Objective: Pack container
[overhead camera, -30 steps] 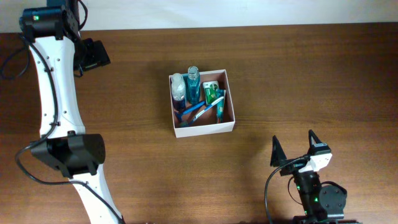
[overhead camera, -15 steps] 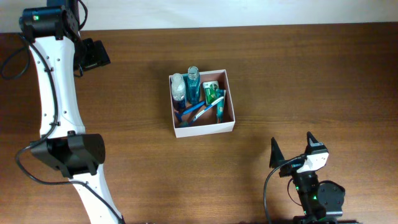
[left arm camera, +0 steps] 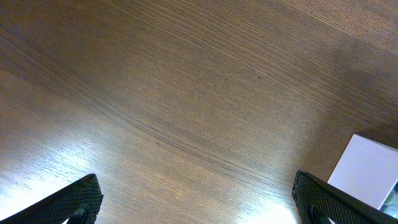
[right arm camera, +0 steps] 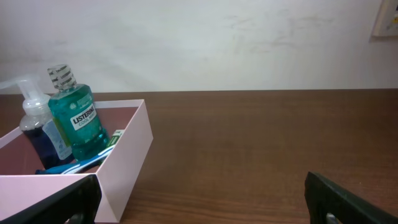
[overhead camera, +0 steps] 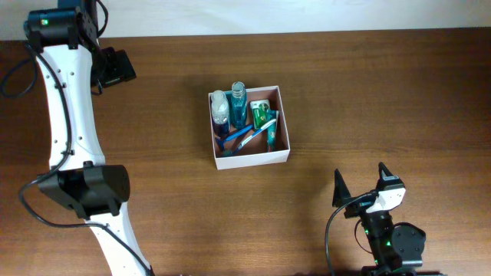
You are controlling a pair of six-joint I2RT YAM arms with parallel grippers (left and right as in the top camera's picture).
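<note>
Plainly, the container [overhead camera: 252, 159] — white walls, reddish-brown inside — holds toiletries [overhead camera: 238, 111], all jaws spread.

Container [overhead camera: 249, 158] on wooden table [overhead camera: 383, 92]

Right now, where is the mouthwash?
From overhead, the mouthwash stands in the box in the middle of the table, toward its far side, between the pump bottle on the left and the toothpaste on the right.
</note>
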